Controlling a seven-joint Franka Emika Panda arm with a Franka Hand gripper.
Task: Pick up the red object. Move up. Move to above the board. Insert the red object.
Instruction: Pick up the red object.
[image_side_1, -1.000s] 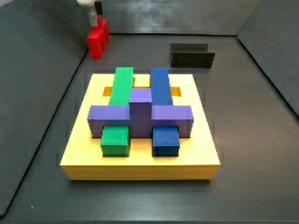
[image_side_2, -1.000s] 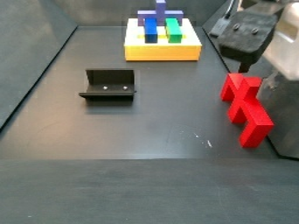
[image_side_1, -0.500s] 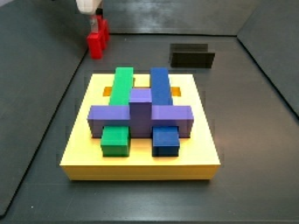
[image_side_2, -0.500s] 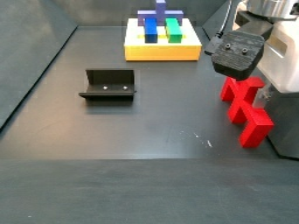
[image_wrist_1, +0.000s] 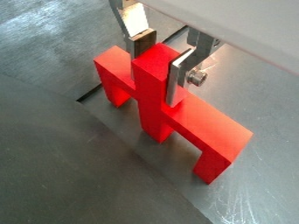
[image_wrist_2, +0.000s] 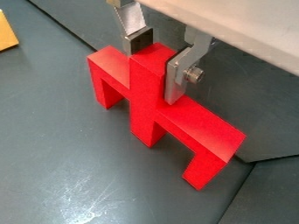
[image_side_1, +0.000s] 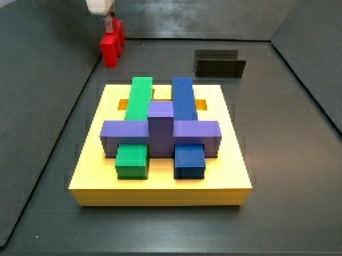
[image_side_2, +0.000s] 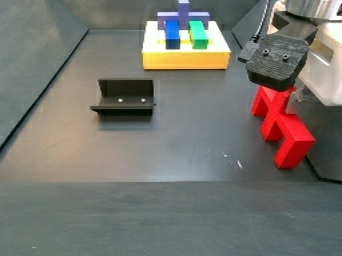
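Observation:
The red object (image_wrist_1: 176, 114) stands upright on the dark floor near a side wall, and shows in both wrist views (image_wrist_2: 163, 109) and both side views (image_side_2: 283, 125) (image_side_1: 114, 45). My gripper (image_wrist_1: 160, 57) is down over it. Its two silver fingers stand on either side of the raised central stub, with no gap showing on either side. The piece rests on the floor. The yellow board (image_side_1: 94, 170) lies apart from it, bearing purple (image_side_1: 160, 128), green (image_side_1: 138, 95) and blue (image_side_1: 183, 95) blocks. It also shows in a side view (image_side_2: 167, 60).
The dark fixture (image_side_2: 124, 97) stands on the floor between the board and the near edge, also seen in a side view (image_side_1: 221, 65). Grey walls enclose the floor, and one wall stands close beside the red object.
My gripper has come down onto the red object since a second ago. In the last half second it hardly moved. The red object has stayed in place.

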